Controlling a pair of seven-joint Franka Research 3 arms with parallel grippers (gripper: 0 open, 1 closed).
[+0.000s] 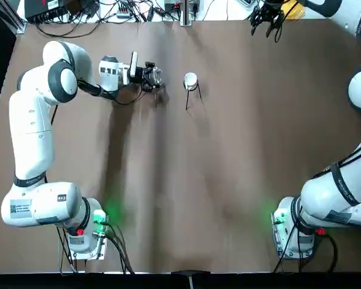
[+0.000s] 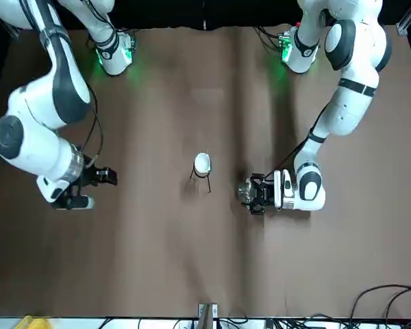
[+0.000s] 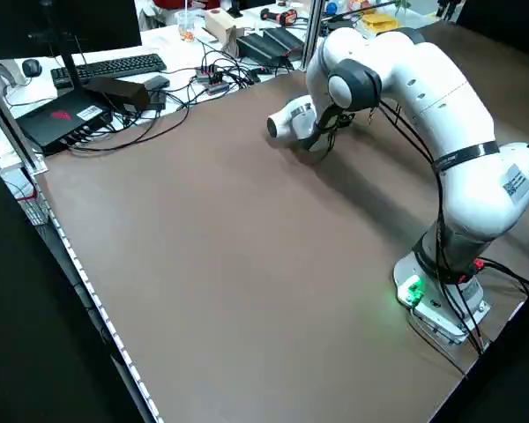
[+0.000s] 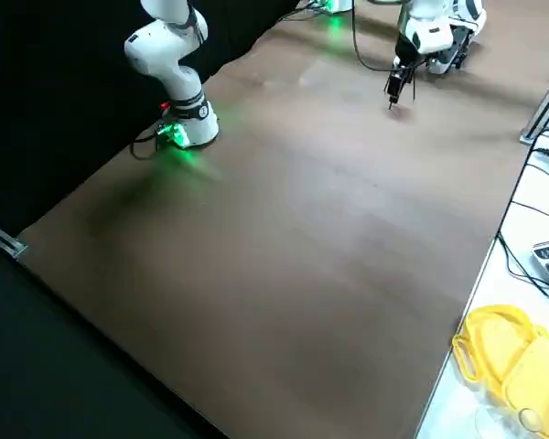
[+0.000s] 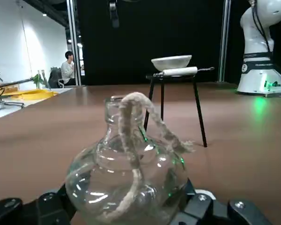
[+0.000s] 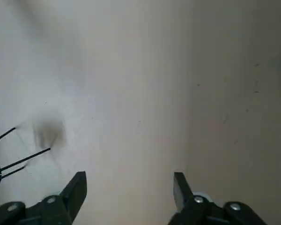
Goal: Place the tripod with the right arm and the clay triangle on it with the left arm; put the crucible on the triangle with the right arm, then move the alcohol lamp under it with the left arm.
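Note:
The black tripod stands at the table's far middle. The white clay triangle lies across its ring, and the round white crucible sits on top. The clear glass alcohol lamp with its wick is a short way to the tripod's left, not under it. My left gripper is shut on the lamp, low over the table. My right gripper hangs open and empty at the far right edge, away from the tripod; its wrist view shows the legs and part of the ring.
Cables and electronics line the far table edge. A keyboard and black boxes lie on a side desk. A yellow object sits beyond the table's right side. A seated person is in the background.

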